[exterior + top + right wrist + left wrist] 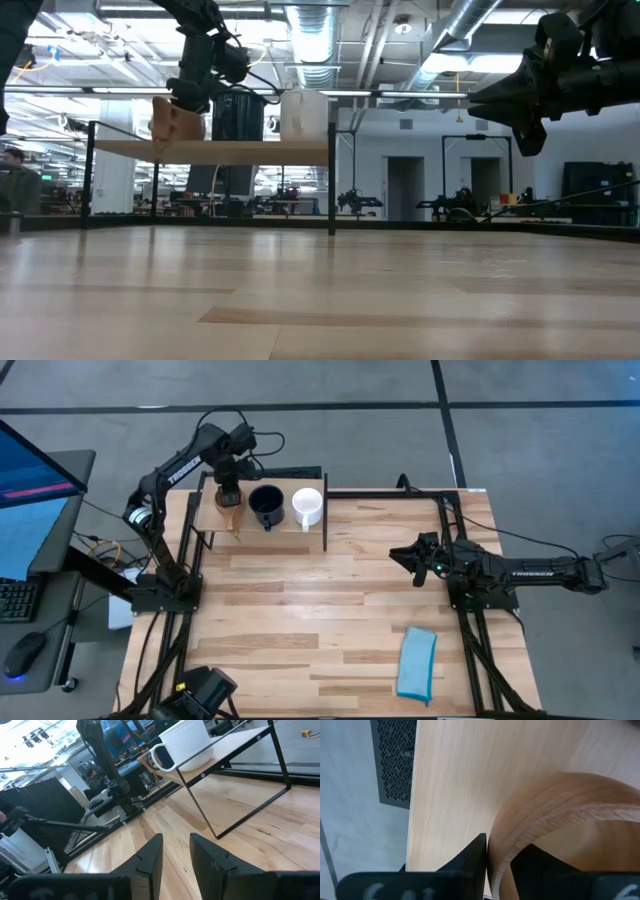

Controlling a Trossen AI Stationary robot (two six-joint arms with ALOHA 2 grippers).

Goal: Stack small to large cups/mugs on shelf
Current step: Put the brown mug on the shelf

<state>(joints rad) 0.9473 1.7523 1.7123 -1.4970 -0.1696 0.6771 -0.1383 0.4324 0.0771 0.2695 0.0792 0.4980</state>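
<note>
The light wooden cup [230, 498] stands on the left end of the shelf [290, 526], and its long handle [235, 526] points toward the table's near edge. The dark mug [265, 506] and the white mug [307, 507] stand to its right in a row. My left gripper [229, 482] comes down on the wooden cup and is shut on its rim. My right gripper [404, 555] hovers open above the table's right half, well clear of the shelf, and touches nothing. My left gripper [505, 852] has the wooden cup's rim [512, 840] pinched through the wall, with one finger [475, 857] outside the cup and the other [540, 867] inside it. The fingers come from above, pointing down. The cup is upright, its base at the shelf board [250, 150].
A folded light blue cloth [417, 663] lies near the table's right near corner. The shelf's thin black frame [331, 190] stands at the table's far left. The wood tabletop [320, 610] between shelf, right arm and cloth is bare. A monitor and keyboard sit off the table's left side.
</note>
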